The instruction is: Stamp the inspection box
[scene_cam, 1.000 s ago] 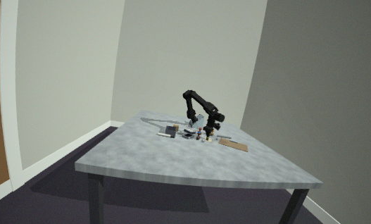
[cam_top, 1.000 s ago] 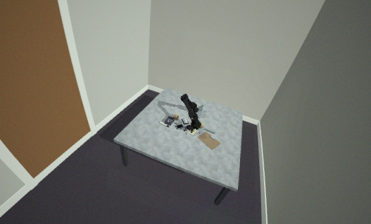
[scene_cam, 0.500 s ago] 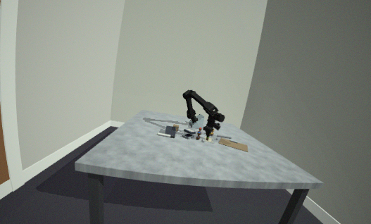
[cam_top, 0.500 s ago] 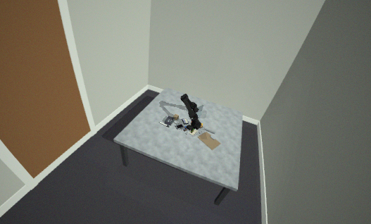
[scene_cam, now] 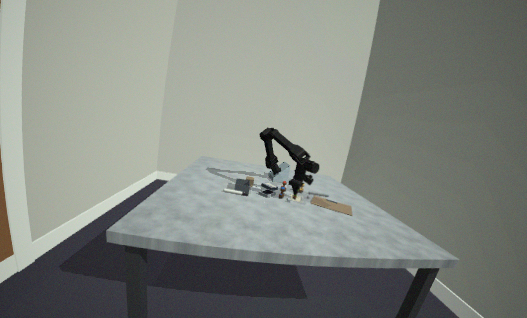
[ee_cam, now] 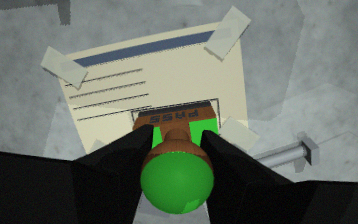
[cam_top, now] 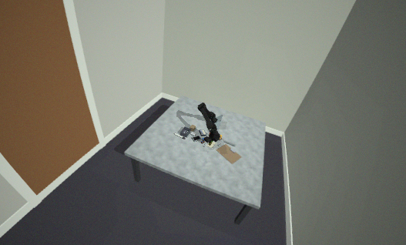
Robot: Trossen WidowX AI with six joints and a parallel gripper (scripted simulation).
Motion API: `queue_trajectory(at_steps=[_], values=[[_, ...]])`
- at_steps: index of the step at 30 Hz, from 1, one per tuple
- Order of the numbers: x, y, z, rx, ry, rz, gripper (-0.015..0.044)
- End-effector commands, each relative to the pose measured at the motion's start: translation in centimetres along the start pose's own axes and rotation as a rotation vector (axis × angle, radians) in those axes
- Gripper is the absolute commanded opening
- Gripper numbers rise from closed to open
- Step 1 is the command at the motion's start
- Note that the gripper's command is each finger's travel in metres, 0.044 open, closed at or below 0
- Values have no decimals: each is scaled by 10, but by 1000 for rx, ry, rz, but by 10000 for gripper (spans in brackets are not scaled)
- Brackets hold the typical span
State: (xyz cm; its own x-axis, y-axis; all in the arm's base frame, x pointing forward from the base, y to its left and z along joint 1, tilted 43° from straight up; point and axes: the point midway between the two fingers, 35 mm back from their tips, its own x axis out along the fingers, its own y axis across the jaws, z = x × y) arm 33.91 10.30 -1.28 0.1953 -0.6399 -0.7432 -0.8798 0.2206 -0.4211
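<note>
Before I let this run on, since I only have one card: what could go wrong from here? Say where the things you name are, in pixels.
The green-knobbed wooden PASS stamp (ee_cam: 177, 181), held in the black gripper (cam_top: 213, 141) (scene_cam: 295, 196) (ee_cam: 177, 136), hides most of the box, so a crooked print could go unnoticed. Any sideways drift might smear ink across the outline.

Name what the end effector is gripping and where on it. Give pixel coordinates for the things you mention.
The PASS stamp (ee_cam: 174, 120), gripped around its handle, below the green knob; the end effector's (ee_cam: 178, 134) exact contact points are hidden.

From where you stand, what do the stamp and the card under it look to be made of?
The PASS stamp: probably wood, satin brown body with faint grain; its green knob looks smooth and painted, maybe plastic.
The card: likely matte paper or cardstock, thin, cream, with printed lines.
</note>
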Motion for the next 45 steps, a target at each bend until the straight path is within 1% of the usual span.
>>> queue_trajectory(at_steps=[1,16,45], values=[[-1,-1,-1,4,4,1,0],[-8,-1,-1,3,4,2,0],[-55,-1,1,3,2,4,0]])
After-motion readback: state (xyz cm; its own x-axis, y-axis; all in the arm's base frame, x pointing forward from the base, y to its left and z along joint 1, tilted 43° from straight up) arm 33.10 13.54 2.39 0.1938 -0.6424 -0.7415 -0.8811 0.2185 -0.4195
